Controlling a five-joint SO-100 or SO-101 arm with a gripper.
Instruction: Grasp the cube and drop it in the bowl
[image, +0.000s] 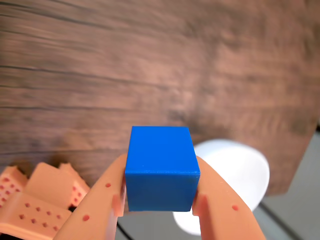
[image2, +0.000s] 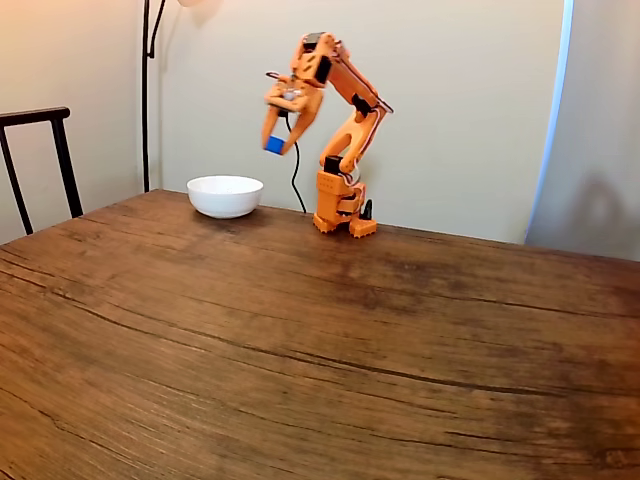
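Note:
My orange gripper (image: 159, 197) is shut on the bright blue cube (image: 161, 167), which fills the gap between the two fingers in the wrist view. The fixed view shows the gripper (image2: 276, 143) raised well above the table with the cube (image2: 274, 144) at its tip. The white bowl (image2: 225, 195) stands on the wooden table at the back left, below and slightly left of the cube. From the wrist, the bowl (image: 240, 175) appears just right of and behind the cube, partly hidden by a finger.
The arm's orange base (image2: 340, 215) stands at the table's far edge, right of the bowl. A dark chair (image2: 40, 160) sits at the left edge and a lamp pole (image2: 146, 90) behind the bowl. The table's edge (image: 300, 160) runs close to the bowl.

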